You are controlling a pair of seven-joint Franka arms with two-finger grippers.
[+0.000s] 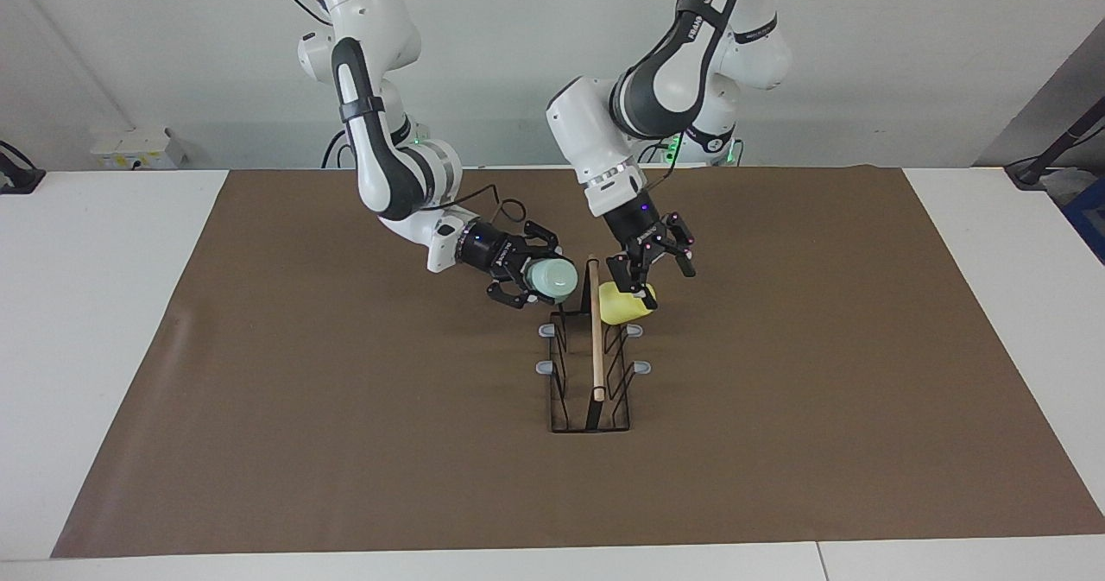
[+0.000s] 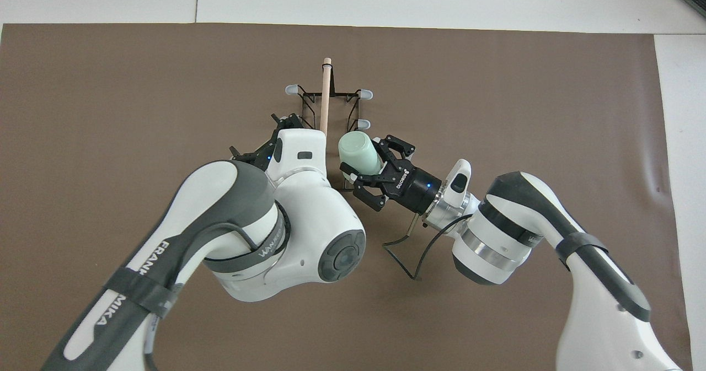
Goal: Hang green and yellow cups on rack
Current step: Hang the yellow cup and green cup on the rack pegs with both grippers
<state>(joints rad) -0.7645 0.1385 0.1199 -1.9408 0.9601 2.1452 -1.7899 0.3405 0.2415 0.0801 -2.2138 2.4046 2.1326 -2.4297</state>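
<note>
The black wire rack (image 1: 591, 374) with its wooden rod handle stands mid-table; it also shows in the overhead view (image 2: 325, 101). My right gripper (image 1: 528, 272) is shut on the mint green cup (image 1: 552, 279), held on its side over the rack's end nearer the robots, on the right arm's side; the cup also shows in the overhead view (image 2: 358, 151). The yellow cup (image 1: 621, 303) lies on its side at the same end of the rack, on the left arm's side. My left gripper (image 1: 665, 286) is open, with one fingertip at the cup. In the overhead view the left wrist (image 2: 300, 156) hides the yellow cup.
A brown mat (image 1: 259, 391) covers the white table (image 1: 86, 305). Grey-tipped prongs (image 1: 643, 365) stick out from both sides of the rack. A black cable (image 2: 405, 249) loops below the right wrist. A power strip (image 1: 138, 149) lies at the table's edge by the wall.
</note>
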